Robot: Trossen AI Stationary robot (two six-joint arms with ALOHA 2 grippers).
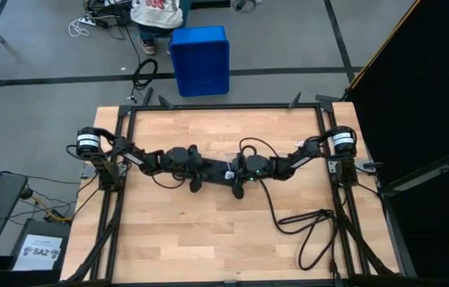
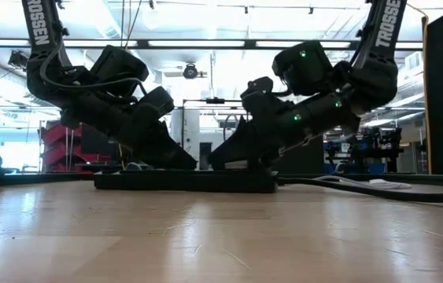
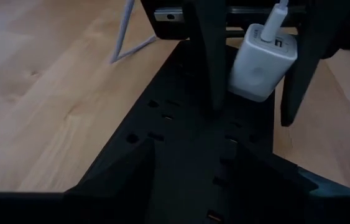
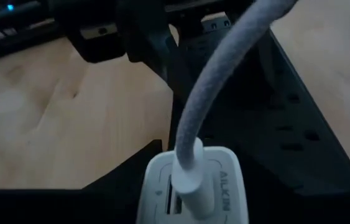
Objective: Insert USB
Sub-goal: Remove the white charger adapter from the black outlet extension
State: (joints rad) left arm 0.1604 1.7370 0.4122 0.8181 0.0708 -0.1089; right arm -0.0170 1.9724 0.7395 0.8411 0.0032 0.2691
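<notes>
Mid-tabletop [image 1: 208, 239]: white charger [image 3: 263, 59] seated on the black power strip [image 3: 181, 143], USB [image 4: 215, 93] plugged into its face. Right gripper [image 3: 252, 93] jaws apart, straddling the charger; left gripper [image 1: 194, 177] jaws apart over the strip. Press straight down, no twisting.

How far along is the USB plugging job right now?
Done, by the look of it: the white cable is seated in the white charger, and the charger stands on the black power strip. In hand: the right gripper straddles the charger, jaws apart, while the left gripper steadies the strip. Left: whether the charger is pushed fully home cannot be told, then both arms back away.
</notes>
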